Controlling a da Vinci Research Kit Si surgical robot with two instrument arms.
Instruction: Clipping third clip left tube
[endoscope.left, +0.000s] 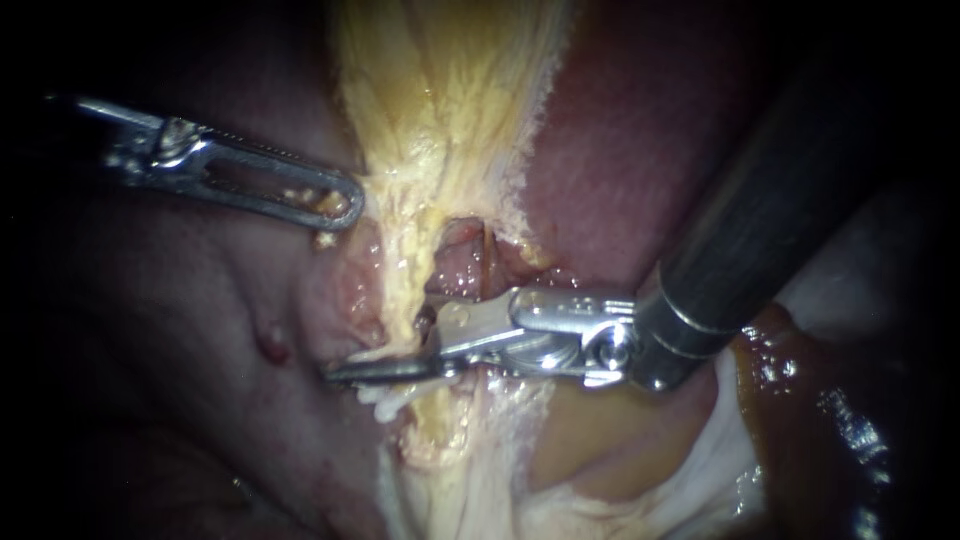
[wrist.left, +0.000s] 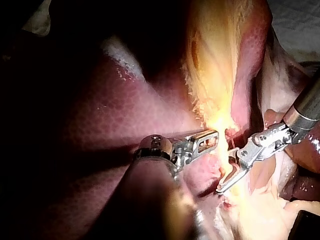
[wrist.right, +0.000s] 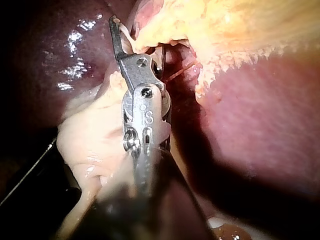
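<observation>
A yellow, fat-covered strand runs down the middle of the endoscope view; its lower part is the left tube (endoscope.left: 405, 310), left of a small pink window (endoscope.left: 462, 262). My right instrument (endoscope.left: 385, 370) comes in from the upper right. Its long thin jaws lie across the left tube and are open, with one on each side of it. Something white and toothed (endoscope.left: 385, 398) shows just under the jaws. My left instrument (endoscope.left: 338, 208) comes in from the upper left, its slotted jaws shut on the edge of the yellow tissue (endoscope.left: 430, 120). Both instruments also show in the left wrist view, the left (wrist.left: 210, 139) and the right (wrist.left: 225, 186).
Dark red liver (endoscope.left: 620, 150) lies right of the yellow strand, with duller pink tissue (endoscope.left: 200, 300) to its left. Glossy brown tissue (endoscope.left: 800, 400) and pale membrane (endoscope.left: 700, 470) sit under the right shaft. A thin strand (endoscope.left: 488, 262) crosses the window's right side.
</observation>
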